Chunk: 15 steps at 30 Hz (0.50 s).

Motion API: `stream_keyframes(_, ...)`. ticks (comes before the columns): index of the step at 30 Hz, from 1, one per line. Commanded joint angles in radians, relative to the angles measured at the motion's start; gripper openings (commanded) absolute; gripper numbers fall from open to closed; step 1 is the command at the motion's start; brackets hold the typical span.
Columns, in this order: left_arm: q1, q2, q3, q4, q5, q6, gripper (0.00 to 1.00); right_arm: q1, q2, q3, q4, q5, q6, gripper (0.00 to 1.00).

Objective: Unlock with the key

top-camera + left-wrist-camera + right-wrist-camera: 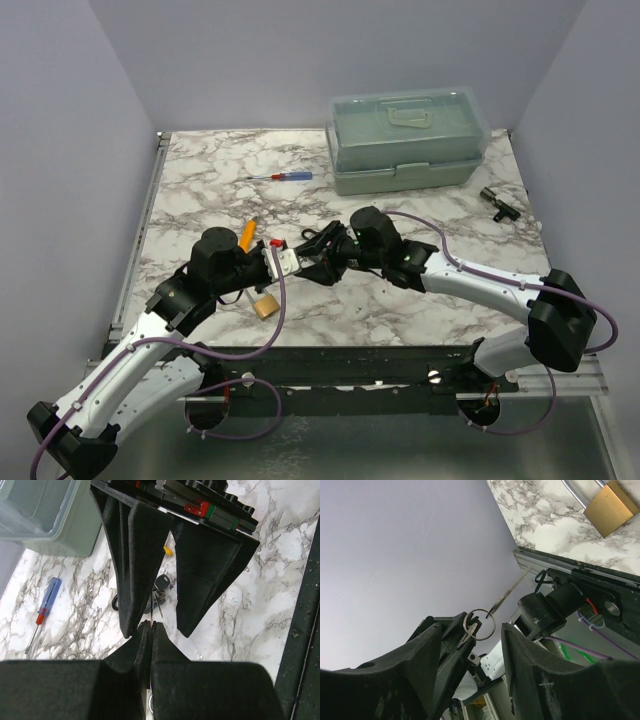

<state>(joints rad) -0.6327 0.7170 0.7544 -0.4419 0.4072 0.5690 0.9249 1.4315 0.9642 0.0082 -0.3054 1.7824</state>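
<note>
Transferring the key (469, 629), apparently: left gripper (151, 626) pinches it, fully closed; right gripper (487, 624), jaws apart around it, should close squarely before any release. Padlock (610, 507) lies on bench (400, 300).

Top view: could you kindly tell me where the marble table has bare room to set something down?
Bare marble lies between the screwdriver and the left edge of the table, and in front between the brass padlock and the right arm. Crowded mid-table: the left gripper and right gripper meet at the key beside the pliers.
</note>
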Motion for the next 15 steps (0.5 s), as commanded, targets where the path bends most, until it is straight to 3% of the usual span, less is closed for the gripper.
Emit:
stream_keyframes(1, -0.005, -0.011, -0.014, 0.034, -0.008, -0.001, 0.00, 0.011, 0.005, 0.000, 0.031, 0.038, 0.016, 0.52)
stream_keyframes(15, -0.006, -0.051, -0.029, 0.033, 0.014, 0.005, 0.00, 0.009, -0.045, -0.021, -0.068, 0.193, 0.019, 0.36)
